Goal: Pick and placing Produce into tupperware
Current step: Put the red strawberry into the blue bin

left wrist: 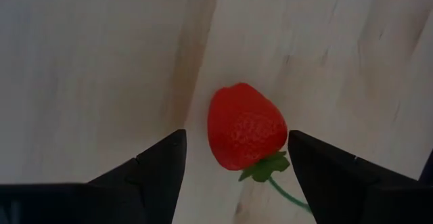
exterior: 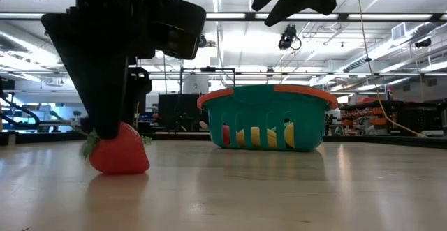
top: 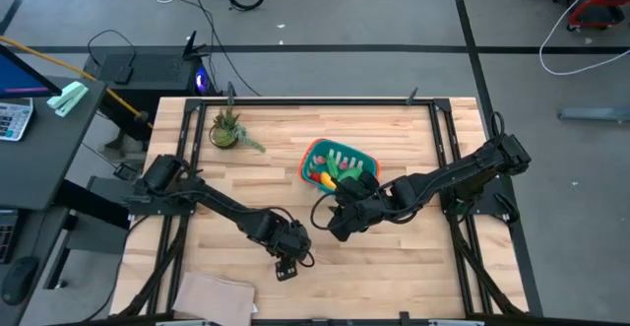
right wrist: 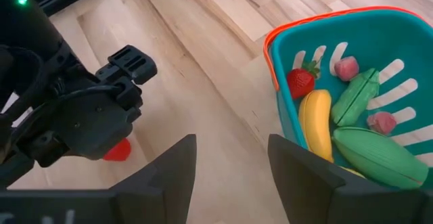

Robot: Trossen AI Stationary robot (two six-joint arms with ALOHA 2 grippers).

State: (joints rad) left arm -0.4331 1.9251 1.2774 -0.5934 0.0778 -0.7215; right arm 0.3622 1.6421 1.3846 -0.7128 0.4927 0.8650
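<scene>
Produce, loose item: one red toy strawberry (left wrist: 245,135) with a green leafy stem, lying on the bare wooden table (top: 413,257) toward its near edge, well apart from the basket. The left gripper (left wrist: 237,166) stands directly over it, fingers (left wrist: 159,163) spread open on either side of the berry with gaps showing, not closed on it; in the low view the strawberry (exterior: 119,151) rests on the tabletop with the dark gripper body right above it. Produce, stored items: inside the tupperware (right wrist: 318,31), a teal slotted basket with an orange-red rim, lie a second small strawberry (right wrist: 301,82), a yellow banana (right wrist: 316,122), two green pods (right wrist: 369,153), and two small pinkish-red round pieces (right wrist: 347,68). The basket (top: 317,152) sits near the table's middle, slightly toward the right arm's side; seen level across the table, yellow and red show through its slots. The right gripper (right wrist: 230,163) hovers above the table just beside the basket's near corner, its fingers (right wrist: 169,166) parted and holding nothing. Other items: a spiky green potted plant (top: 226,129) at the far left part of the table, and a tan cloth (top: 212,294) at the near left edge, both well apart from the basket and the loose strawberry.
</scene>
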